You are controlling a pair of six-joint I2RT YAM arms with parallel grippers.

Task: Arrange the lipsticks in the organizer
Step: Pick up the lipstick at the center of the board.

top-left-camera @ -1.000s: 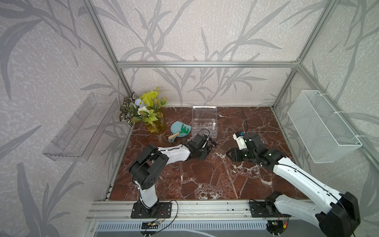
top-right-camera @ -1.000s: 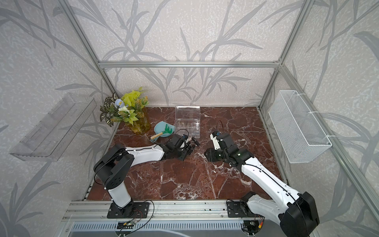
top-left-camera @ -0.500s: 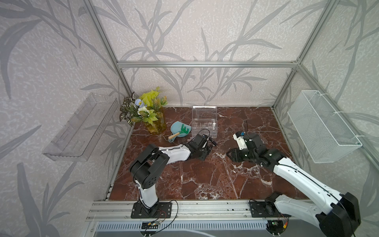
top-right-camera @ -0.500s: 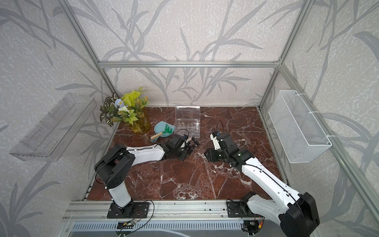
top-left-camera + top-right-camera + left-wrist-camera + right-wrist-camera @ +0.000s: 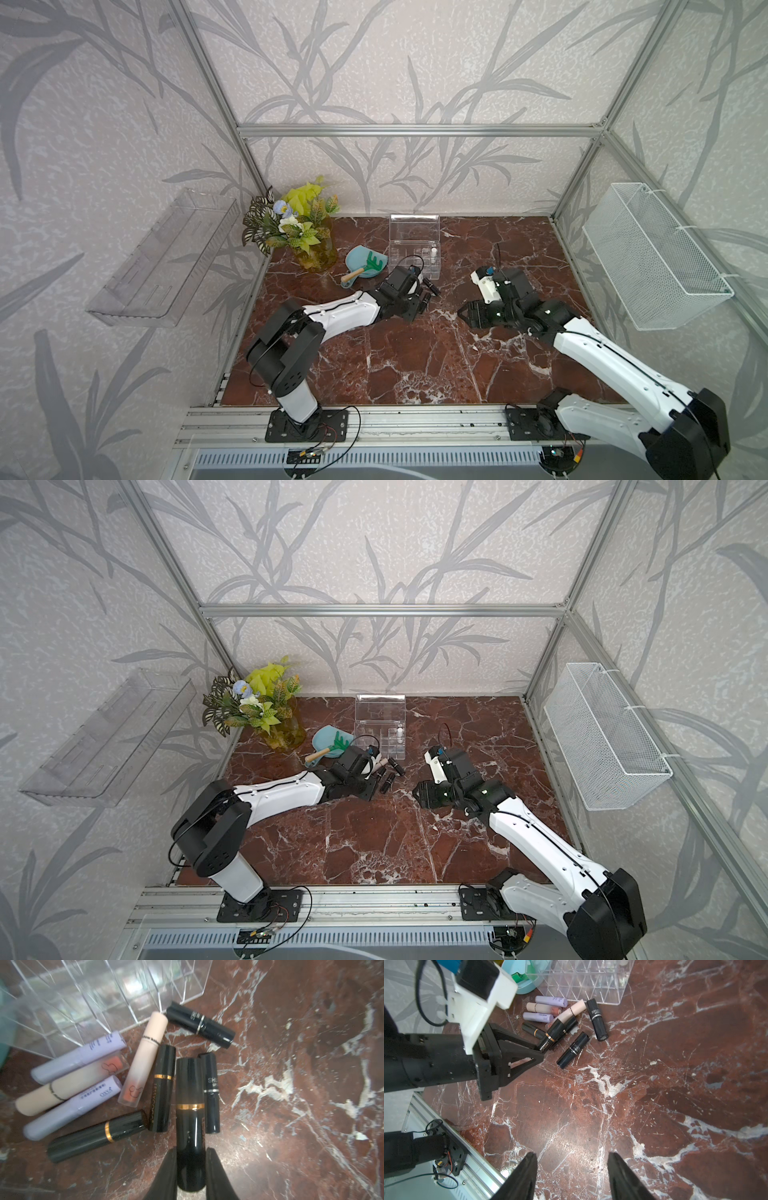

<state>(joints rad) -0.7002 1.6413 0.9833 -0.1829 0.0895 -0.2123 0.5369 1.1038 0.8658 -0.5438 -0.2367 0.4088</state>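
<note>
Pinching a black gold-banded lipstick near one end, the left gripper had its jaws pressed onto the glossy tube, with most of the tube's length sticking out past them. With so short a hold, the tube could swivel or slip out as it was carried. A silver-banded black tube and another gold-banded one lay close on either side, so a sideways pull might roll them across the surface. The organizer stood just beyond the loose lipsticks, and its cells looked narrow. A tilted tube could catch a divider or shove the light box.

The right gripper hung spread and empty over bare marble, well apart from the pile.

In both top views the left arm covered most of the pile and its own fingertips. The organizer's cells blurred together through the clear plastic — only a white lipstick standing in one could be made out. I could not tell whether the held tube had cleared the surface.
</note>
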